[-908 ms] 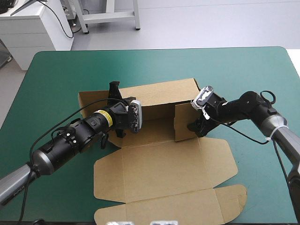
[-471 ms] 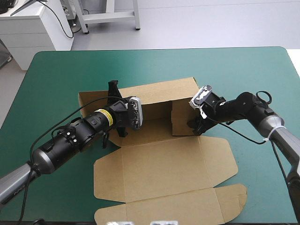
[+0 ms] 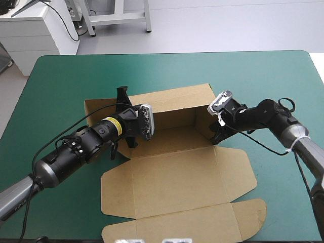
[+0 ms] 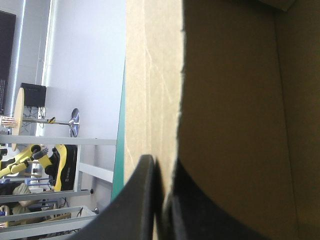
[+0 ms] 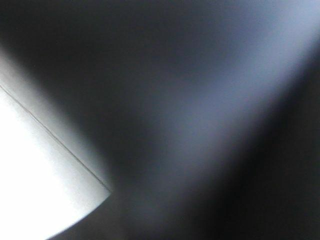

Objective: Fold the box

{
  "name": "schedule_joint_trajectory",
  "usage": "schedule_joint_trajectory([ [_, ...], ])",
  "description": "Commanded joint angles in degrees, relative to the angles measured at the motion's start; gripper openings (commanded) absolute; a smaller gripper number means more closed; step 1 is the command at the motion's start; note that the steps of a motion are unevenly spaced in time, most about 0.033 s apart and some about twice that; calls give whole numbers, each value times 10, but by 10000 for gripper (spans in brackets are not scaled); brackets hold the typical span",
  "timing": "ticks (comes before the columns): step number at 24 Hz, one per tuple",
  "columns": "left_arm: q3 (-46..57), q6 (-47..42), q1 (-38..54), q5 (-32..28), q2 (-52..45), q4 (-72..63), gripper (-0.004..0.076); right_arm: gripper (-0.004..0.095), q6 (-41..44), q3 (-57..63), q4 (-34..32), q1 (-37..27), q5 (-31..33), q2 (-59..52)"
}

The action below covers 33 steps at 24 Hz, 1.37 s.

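Note:
The brown box (image 3: 172, 169) lies in the middle of the teal-green table, its long back wall (image 3: 174, 104) raised and its lid flat toward the front edge. My left gripper (image 3: 121, 97) reaches over the left part of the back wall. In the left wrist view its black fingers (image 4: 150, 200) are shut on the wall's edge (image 4: 150, 100), the board between them. My right gripper (image 3: 215, 134) is at the box's right end, against a short upright wall (image 3: 203, 126) in shadow. The right wrist view shows a dark blur and a bright, pale surface at the left.
Bare teal-green cover (image 3: 76, 71) surrounds the box on all sides. The lid's rounded front flap (image 3: 192, 223) reaches close to the table's front edge. A side flap (image 3: 235, 172) lies flat just in front of my right arm.
The board flap at the right end, earlier turned inward and facing the front, has swung to stand across the box's right end. The right gripper followed it slightly. The left arm stayed put.

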Motion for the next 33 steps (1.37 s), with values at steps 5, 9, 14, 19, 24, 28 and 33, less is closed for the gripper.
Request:
schedule_joint_trajectory([
  [5, -7, -15, -11, 43, -2, -30, -8, -19, -18, -16, 60, 9, 62, -17],
  [9, -7, -15, -12, 74, -2, -30, -8, -20, -20, -16, 86, 9, 58, -17],
  [14, -7, -18, -12, 121, -3, -30, 172, -19, -16, -16, 88, 9, 58, -17],
  [19, -22, -85, -12, 121, -24, -31, 624, -19, 6, -16, 88, 9, 57, -17],
  [24, -47, -91, -32, 152, -57, -30, 628, -19, 26, -16, 87, 9, 41, -17],
  [28, -54, -91, -97, 207, -97, 1, 628, -19, 33, -16, 87, 9, 31, -17],
  [33, -62, -91, -171, 236, -135, 2, 628, -19, 36, -16, 87, 9, 24, -17],
])
